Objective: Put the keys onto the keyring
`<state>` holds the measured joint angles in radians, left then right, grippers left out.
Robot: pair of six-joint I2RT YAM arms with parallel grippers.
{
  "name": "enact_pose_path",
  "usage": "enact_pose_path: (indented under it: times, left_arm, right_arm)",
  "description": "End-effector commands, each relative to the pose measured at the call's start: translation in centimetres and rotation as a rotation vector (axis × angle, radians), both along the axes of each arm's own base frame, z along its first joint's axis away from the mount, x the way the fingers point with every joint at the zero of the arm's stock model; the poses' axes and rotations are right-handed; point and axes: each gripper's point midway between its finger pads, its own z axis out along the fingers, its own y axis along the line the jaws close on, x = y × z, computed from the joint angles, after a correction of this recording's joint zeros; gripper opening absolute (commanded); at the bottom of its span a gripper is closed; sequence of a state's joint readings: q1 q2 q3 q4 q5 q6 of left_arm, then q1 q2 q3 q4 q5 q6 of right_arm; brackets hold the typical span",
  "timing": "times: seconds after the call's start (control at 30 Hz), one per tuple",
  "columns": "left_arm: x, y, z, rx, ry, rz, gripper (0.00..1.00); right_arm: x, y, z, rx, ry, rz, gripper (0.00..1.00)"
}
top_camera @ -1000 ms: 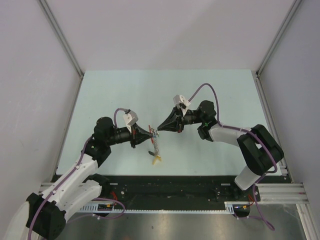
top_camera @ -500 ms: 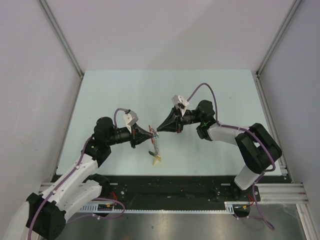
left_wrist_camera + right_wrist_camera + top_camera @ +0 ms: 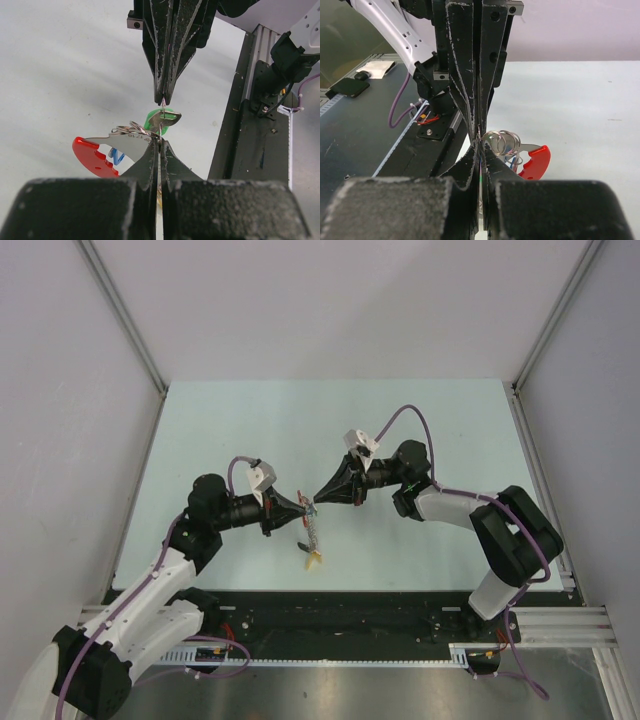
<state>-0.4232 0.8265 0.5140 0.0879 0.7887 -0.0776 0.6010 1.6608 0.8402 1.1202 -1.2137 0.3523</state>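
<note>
The keyring (image 3: 310, 525) hangs between the two gripper tips above the table, its chain and yellow tag (image 3: 313, 558) trailing down. My left gripper (image 3: 303, 509) is shut on its silvery rings (image 3: 131, 131); the red curved segment (image 3: 91, 155) sticks out to the left, with the blue key (image 3: 116, 156) partly hidden behind the metal. My right gripper (image 3: 317, 497) is shut on the green key (image 3: 162, 119), tip to tip with the left gripper at the rings. The right wrist view shows the rings (image 3: 503, 142) and the red segment (image 3: 536, 163) just right of my shut fingers (image 3: 470, 162).
The pale table (image 3: 420, 420) is bounded by a metal frame, with a black rail (image 3: 350, 615) along the near edge. The grey walls stand on the left, right and back.
The right gripper has edged slightly left toward the left gripper's tip. The left arm and the keyring have hardly moved.
</note>
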Motion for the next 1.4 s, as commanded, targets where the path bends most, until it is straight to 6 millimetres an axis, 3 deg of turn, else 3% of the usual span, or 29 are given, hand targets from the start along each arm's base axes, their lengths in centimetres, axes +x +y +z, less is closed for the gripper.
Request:
enact_pose_path:
  times: [0.0, 0.87, 1.37]
  left_arm:
    - [0.04, -0.25, 1.76, -0.029, -0.082, -0.018, 0.0]
    - [-0.25, -0.37, 1.83, -0.036, -0.082, -0.036, 0.01]
    - [-0.21, -0.34, 1.83, -0.035, -0.081, -0.031, 0.0]
  right_arm:
    - [-0.05, 0.36, 1.71, 0.047, -0.07, 0.022, 0.0]
    - [0.21, 0.62, 1.19, 0.04, -0.056, 0.013, 0.0]
    - [0.66, 0.15, 1.89, 0.051, -0.063, -0.012, 0.0]
